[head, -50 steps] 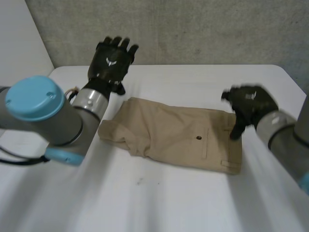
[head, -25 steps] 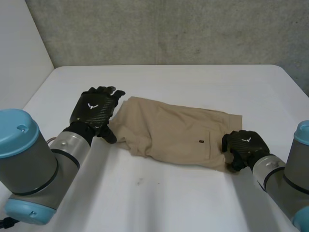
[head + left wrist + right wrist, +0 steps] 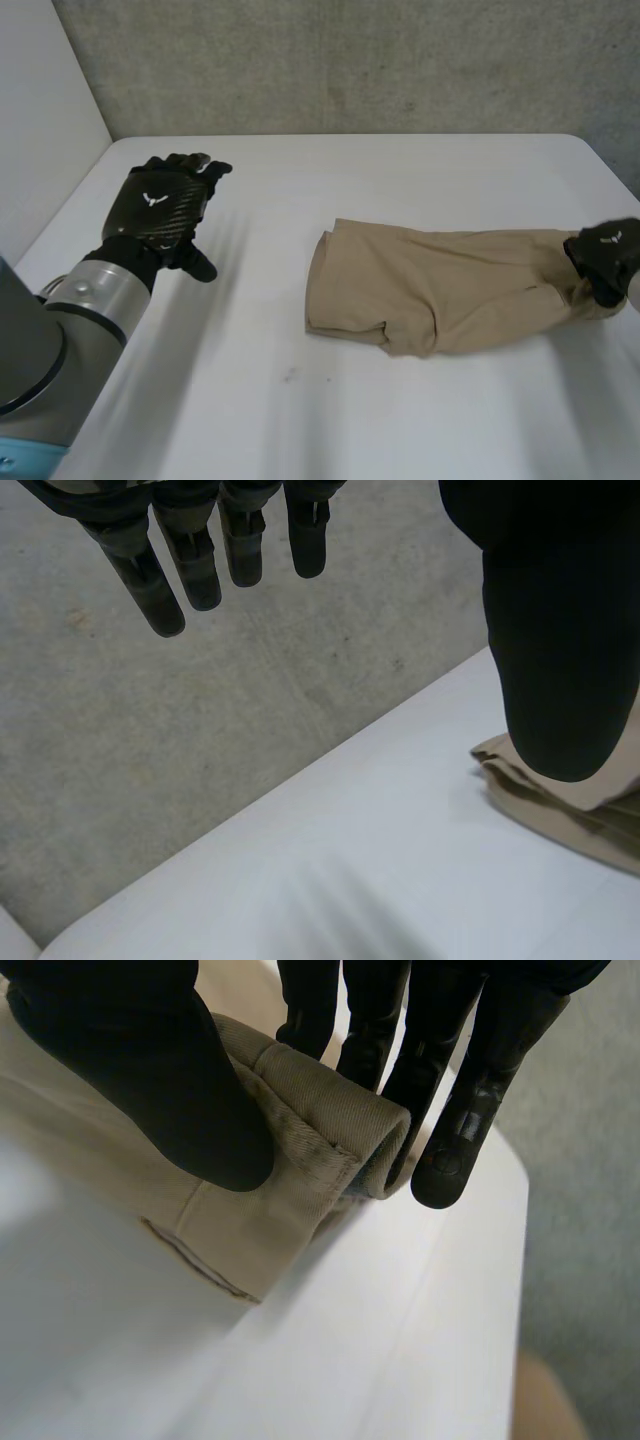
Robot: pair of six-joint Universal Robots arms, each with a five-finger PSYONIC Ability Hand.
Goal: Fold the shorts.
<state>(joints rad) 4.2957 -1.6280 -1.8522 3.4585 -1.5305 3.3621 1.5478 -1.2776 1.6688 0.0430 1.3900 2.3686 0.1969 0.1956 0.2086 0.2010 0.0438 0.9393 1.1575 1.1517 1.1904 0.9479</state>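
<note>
The crumpled tan cotton shorts (image 3: 440,290) lie on the white table (image 3: 400,180) toward the robot's right, their outer end pinched between the thumb and fingers (image 3: 470,1100) of the right hand (image 3: 603,256), while the left hand (image 3: 160,205) hovers well apart from them, fingers straight and empty.

In the head view the right hand (image 3: 605,258) is cut off at the wrist by the view's right edge, and the corner of the tan shorts (image 3: 440,290) that it pinches is covered by its fingers. In the right wrist view a rolled edge of the cloth hides the lower part of the fingers behind it, and the thumb hides the cloth beneath it. In the left wrist view the left hand (image 3: 560,630) blocks one corner of the shorts with its thumb, and the rest of the shorts runs off the view's edge.
</note>
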